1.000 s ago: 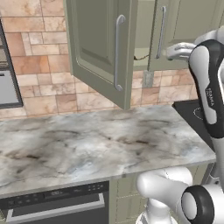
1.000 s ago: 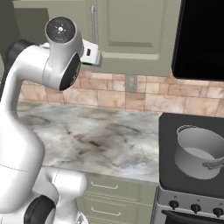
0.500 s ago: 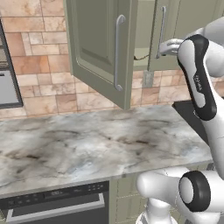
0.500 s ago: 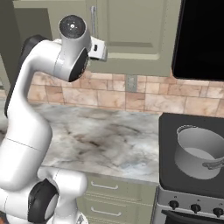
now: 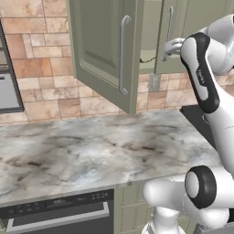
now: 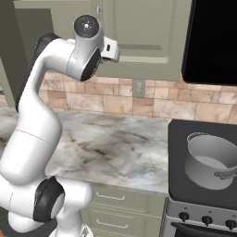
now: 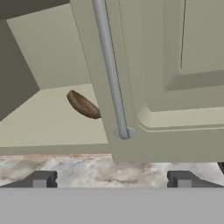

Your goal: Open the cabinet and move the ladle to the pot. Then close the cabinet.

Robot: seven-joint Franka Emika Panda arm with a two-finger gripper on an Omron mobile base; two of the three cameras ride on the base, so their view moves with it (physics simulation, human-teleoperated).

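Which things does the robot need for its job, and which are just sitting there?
For the job:
- cabinet, left door open, right door shut
- ladle, inside the cabinet, partly hidden by the shut door
- pot, on the stove
- gripper, open, near the shut door's handle

Just there:
- marble counter
- stove
- drawers

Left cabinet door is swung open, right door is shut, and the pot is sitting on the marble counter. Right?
Not quite. The pot sits on the black stove, not the marble counter; the right base view shows it. The cabinet's left door is open and its right door shut, as you said.
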